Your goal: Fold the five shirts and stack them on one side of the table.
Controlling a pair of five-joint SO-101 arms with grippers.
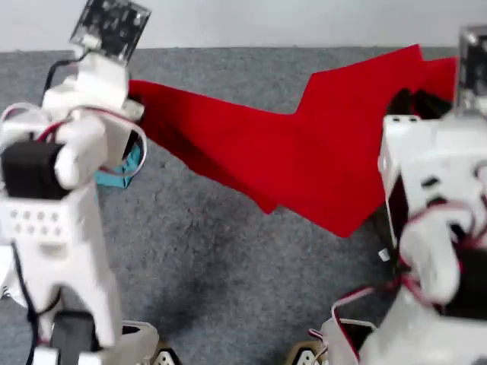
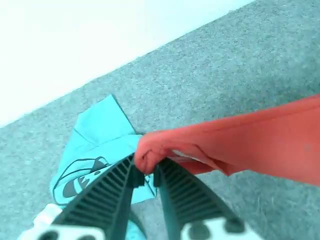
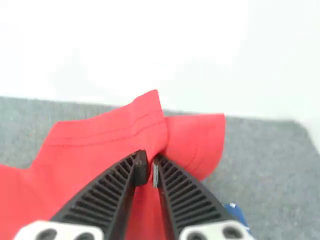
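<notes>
Red shirt [image 1: 304,152], creased, gripped by left tool [image 2: 146,175] and right tool [image 3: 147,167].

red shirt [image 1: 319,144] stretched out aloft, teal printed shirt [image 2: 95,132] lying beneath one end.

Plain red shirt [image 1: 327,152]; teal shirt [image 2: 100,131], dark print

A grey, fuzzy mat [image 1: 228,266] runs from the near edge to the far one. Its nap looks coarse and speckled in the left wrist view. Behind it stands a plain white wall [image 1: 266,19], which meets the mat's far edge in a straight line. In the right wrist view the mat ends at a corner, with white beyond.
</notes>
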